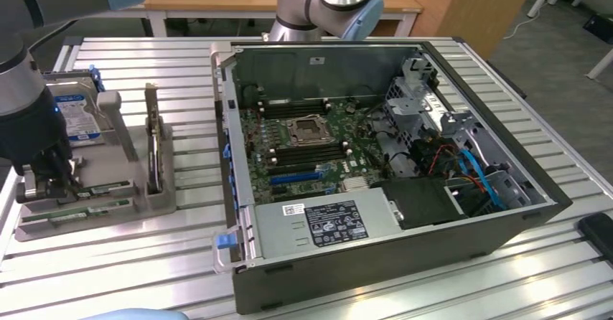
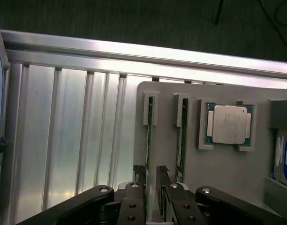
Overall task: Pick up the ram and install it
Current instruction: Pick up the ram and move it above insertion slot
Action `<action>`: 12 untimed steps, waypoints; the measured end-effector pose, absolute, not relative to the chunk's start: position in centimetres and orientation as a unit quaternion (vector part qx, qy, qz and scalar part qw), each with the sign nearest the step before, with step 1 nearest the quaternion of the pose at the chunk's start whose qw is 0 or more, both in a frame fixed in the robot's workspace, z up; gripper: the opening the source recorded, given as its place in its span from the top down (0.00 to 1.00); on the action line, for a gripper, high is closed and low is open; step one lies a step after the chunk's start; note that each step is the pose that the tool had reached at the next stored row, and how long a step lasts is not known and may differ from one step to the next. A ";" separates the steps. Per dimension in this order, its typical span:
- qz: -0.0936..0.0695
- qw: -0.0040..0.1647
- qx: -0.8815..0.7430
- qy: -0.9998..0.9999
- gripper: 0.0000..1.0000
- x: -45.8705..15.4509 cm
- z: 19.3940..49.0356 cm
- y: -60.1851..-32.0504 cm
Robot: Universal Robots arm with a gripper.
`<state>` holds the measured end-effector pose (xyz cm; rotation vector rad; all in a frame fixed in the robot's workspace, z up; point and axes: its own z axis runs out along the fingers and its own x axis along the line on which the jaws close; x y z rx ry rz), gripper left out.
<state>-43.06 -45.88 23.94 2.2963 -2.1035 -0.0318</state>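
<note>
The case [image 1: 383, 280] sits well off from the gripper [image 2: 150, 173]; the tray [image 2: 228, 173] lies right beneath it. The ram [image 2: 148, 136] stands on edge in the tray, between the parted, unclamped jaws. It looks light, stiff, thin and likely fragile: pinch its flat faces squarely, mid-length.

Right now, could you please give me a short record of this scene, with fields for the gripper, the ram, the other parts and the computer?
gripper: gripper open, low over the grey tray, jaws on either side of one stick
ram: first ram stick between the jaws, second ram stick beside it, both on edge in tray slots
other parts: processor chip flat in its recess; hard drive on the same tray
computer: computer case open, motherboard exposed, on the exterior view's right of the tray
progress: no ram lifted yet
</note>
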 end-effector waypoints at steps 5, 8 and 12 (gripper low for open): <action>-0.010 0.013 0.737 -0.675 0.76 -43.1 23.8 -45.9; -0.010 0.013 0.737 -0.675 0.76 -43.1 23.6 -45.9; -0.010 0.013 0.737 -0.675 0.76 -43.1 23.2 -45.8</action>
